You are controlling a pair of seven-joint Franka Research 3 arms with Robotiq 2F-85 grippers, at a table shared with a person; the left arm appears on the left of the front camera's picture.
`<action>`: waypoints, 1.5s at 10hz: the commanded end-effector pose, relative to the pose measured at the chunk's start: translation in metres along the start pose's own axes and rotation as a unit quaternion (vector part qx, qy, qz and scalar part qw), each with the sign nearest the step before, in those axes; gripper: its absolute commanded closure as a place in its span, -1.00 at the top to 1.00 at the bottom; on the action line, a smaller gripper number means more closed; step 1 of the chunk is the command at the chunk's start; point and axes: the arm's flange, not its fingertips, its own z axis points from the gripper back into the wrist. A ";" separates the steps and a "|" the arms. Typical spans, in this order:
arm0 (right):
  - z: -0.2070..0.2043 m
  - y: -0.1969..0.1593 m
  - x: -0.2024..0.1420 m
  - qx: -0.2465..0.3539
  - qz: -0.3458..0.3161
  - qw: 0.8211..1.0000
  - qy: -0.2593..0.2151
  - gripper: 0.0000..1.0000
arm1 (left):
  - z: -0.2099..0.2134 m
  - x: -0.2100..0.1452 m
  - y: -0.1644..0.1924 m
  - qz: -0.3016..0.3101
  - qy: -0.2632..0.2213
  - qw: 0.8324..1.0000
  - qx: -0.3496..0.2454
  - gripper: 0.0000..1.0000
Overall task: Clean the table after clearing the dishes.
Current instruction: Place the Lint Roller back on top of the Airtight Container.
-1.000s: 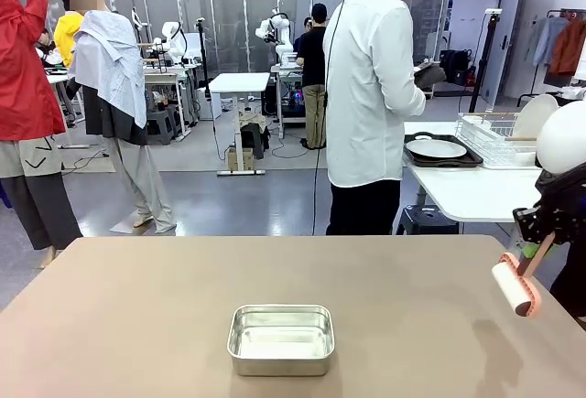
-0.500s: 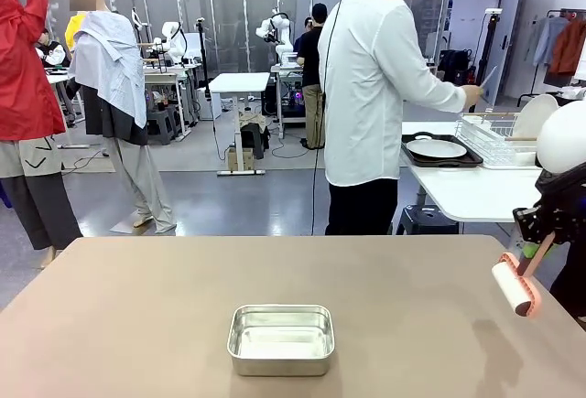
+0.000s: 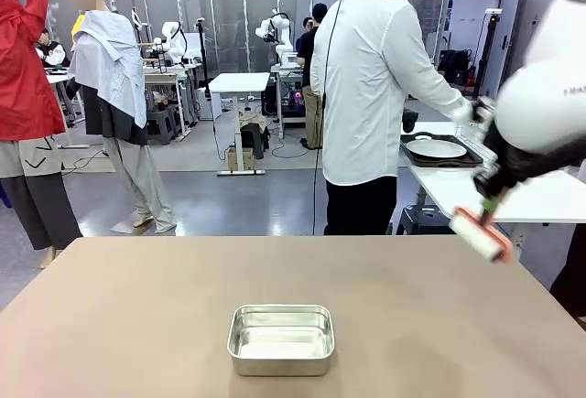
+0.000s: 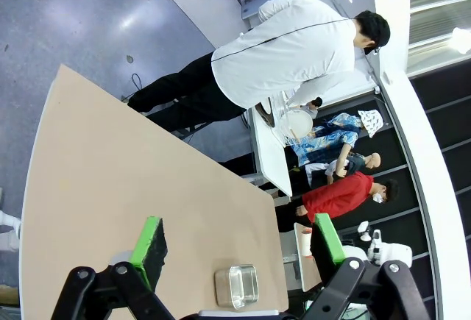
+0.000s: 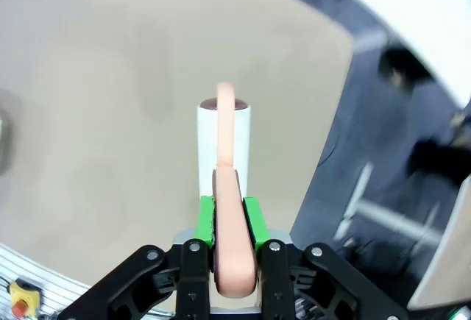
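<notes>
A steel pan (image 3: 280, 338) sits near the table (image 3: 137, 316) front edge. The right gripper (image 5: 228, 221) — clamped on a pink-handled lint roller (image 3: 480, 234) — hangs above the right corner. The left gripper (image 4: 239, 243) stands apart, empty. Beyond, a person (image 3: 371, 96) faces a plate (image 3: 436, 148) on a tray (image 3: 412, 154).

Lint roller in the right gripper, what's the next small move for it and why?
Probably carry the lint roller left toward the steel pan, to lower it in. The right gripper is shut on its pink handle, and the roller hangs in the air above the tabletop. The dishes already sit on the white table behind.
</notes>
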 end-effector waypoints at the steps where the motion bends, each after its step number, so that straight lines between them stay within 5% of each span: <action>1: 0.039 0.054 0.027 -0.014 0.141 0.988 -0.059 -0.58 | 0.004 0.003 -0.003 -0.002 0.002 1.000 -0.005 1.00; 4: 0.065 0.194 0.060 0.031 0.354 0.930 -0.089 -0.58 | 0.004 0.003 -0.003 -0.002 0.002 1.000 -0.005 1.00; 6: 0.066 0.273 0.051 0.051 0.485 0.867 -0.098 -0.58 | 0.004 0.003 -0.003 -0.002 0.002 1.000 -0.005 1.00; 8: 0.050 0.325 0.041 0.051 0.568 0.818 -0.079 -0.58 | 0.004 0.003 -0.003 -0.002 0.002 1.000 -0.005 1.00; 10: 0.039 0.342 0.039 0.066 0.608 0.788 -0.069 -0.58 | 0.004 0.003 -0.003 -0.002 0.002 1.000 -0.005 1.00; 12: 0.036 0.350 0.030 0.071 0.582 0.807 -0.067 -0.58 | 0.004 0.003 -0.003 -0.002 0.002 1.000 -0.005 1.00; 15: 0.036 0.350 0.030 0.071 0.582 0.807 -0.067 -0.58 | 0.004 0.003 -0.003 -0.002 0.002 1.000 -0.005 1.00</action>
